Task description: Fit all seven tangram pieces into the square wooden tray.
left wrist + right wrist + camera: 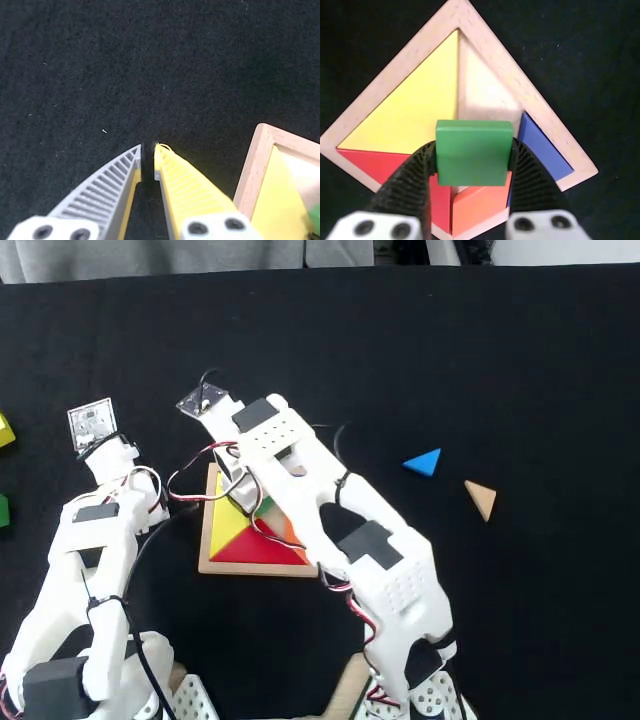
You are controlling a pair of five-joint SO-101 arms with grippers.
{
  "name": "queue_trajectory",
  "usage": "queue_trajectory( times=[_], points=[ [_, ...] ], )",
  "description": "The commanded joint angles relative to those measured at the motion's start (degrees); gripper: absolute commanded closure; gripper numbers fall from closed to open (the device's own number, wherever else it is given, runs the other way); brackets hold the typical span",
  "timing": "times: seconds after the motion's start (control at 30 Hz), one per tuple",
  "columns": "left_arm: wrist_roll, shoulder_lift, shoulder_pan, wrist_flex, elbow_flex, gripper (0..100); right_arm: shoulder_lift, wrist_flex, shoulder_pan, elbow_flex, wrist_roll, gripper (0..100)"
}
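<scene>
Your right gripper point(473, 156) grips one green square point(474, 142) between its black fingers point(415, 175), its side edges flush against them, over the bare middle of the wooden tray point(487, 37). Four pieces lie in the tray: yellow triangle point(415, 100), red triangle point(375, 162), orange piece point(480, 202) and blue piece point(545, 150). One blue triangle point(423, 462) and one tan triangle point(482, 499) lie well apart on the table, and your left gripper point(148, 150) is nearly closed on nothing, just beside the tray.

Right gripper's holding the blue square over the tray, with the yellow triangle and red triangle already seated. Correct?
No: the square held by the right gripper is green, not blue, per the right wrist view. It is over the tray, yellow triangle and red triangle seated.
</scene>
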Motion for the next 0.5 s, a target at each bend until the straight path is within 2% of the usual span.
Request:
queue_trajectory(
  times=[0.0, 0.2, 0.47],
  points=[
    [-0.44, -1.49, 0.13, -0.97, -0.31, 94, -0.66, 0.62, 1.14, -3.03, -0.62, 97.9],
    [-0.44, -1.49, 0.13, -0.97, -0.31, 94, -0.66, 1.41, 1.14, -3.03, -0.7, 88.4],
    [-0.44, -1.49, 0.13, -0.97, -0.31, 94, -0.66, 1.41, 1.05, -3.03, -0.7, 87.4]
  ],
)
